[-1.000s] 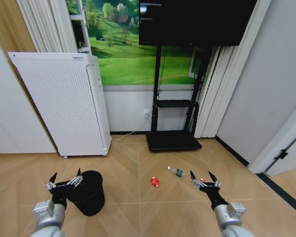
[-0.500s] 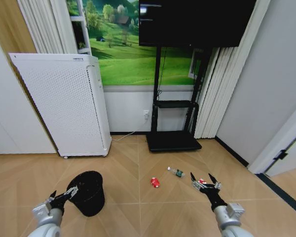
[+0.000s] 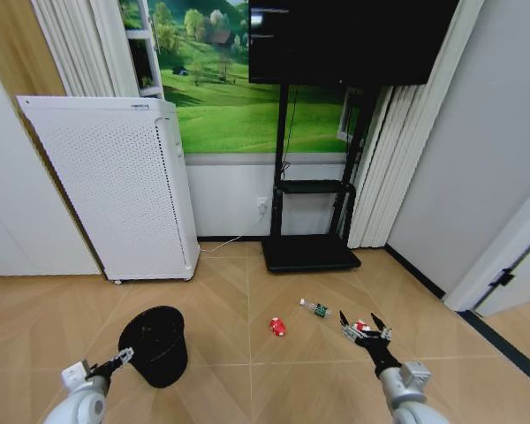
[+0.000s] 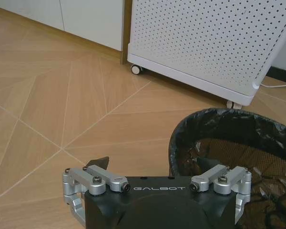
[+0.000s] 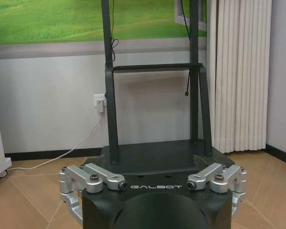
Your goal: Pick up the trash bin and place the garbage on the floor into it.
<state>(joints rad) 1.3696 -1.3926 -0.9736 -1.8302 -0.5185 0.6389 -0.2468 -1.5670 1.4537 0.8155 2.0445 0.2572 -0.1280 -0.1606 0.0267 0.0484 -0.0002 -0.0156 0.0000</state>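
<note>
The black mesh trash bin (image 3: 157, 344) stands upright on the parquet floor (image 3: 238, 291); in the left wrist view the trash bin (image 4: 238, 143) shows a black liner. My left gripper (image 3: 111, 361) is open, low beside the bin's left side and not holding it. A red can (image 3: 277, 326) lies mid-floor, with a small clear bottle (image 3: 316, 307) to its right. The red-and-white packet (image 3: 360, 326) lies partly behind my right gripper (image 3: 364, 332), which hovers open above the floor with nothing in it.
A tall white perforated appliance (image 3: 115, 185) on casters stands behind the bin, by the left wall. A black TV stand (image 3: 309, 252) sits against the back wall, its base (image 5: 152, 155) straight ahead in the right wrist view. A wall and door frame close the right side.
My left gripper has dropped from well above the bin's rim height and pulled back toward the lower left. The right gripper has sunk slightly. Bin and garbage have not moved.
</note>
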